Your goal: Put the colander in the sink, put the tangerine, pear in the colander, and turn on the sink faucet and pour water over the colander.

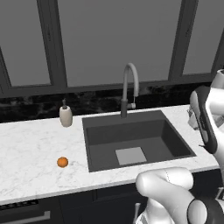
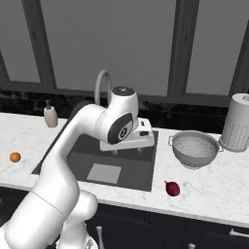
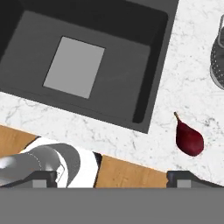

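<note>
We judge the task barely begun: our pincer (image 3: 112,177) hangs with jaws wide apart and empty above the sink (image 2: 127,171), the colander (image 2: 195,149) and pear (image 2: 172,188) wait on the table (image 2: 214,187) right of it, the tangerine (image 2: 15,157) left; no writing is legible.

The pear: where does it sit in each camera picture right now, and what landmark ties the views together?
Left base view: not in it.
Right base view: pear on the front counter strip, right of the sink.
Hand view: pear lower right, on marble.
Shared landmark: the sink's pale floor patch.
</note>
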### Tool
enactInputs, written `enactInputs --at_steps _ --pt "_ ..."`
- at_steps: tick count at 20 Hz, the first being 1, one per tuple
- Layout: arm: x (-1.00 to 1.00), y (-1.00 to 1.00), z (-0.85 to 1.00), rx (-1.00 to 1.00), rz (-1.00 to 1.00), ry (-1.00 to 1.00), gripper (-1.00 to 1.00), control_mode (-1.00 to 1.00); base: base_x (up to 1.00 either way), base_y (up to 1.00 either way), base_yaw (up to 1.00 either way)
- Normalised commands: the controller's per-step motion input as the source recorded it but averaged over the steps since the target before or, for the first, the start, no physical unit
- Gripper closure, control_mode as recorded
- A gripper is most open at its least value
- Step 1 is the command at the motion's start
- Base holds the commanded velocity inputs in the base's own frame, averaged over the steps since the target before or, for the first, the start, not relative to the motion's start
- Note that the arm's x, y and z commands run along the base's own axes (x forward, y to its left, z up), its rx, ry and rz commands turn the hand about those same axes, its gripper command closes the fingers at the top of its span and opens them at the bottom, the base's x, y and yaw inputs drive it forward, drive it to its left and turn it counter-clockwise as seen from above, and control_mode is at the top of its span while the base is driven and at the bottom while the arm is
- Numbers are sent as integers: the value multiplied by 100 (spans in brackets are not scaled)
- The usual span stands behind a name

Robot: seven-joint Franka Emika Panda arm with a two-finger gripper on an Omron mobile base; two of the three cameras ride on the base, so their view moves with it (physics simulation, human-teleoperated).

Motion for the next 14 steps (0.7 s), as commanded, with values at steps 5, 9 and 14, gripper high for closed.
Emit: enactInputs --at_steps 5,9,14 --pt "63 -42 -22 -1 0 1 -100 -100 0 0 0" --pt "67 -42 -14 0 0 7 -100 -100 0 0 0" --pt "65 -25 -3 0 2 6 -100 -100 0 0 0"
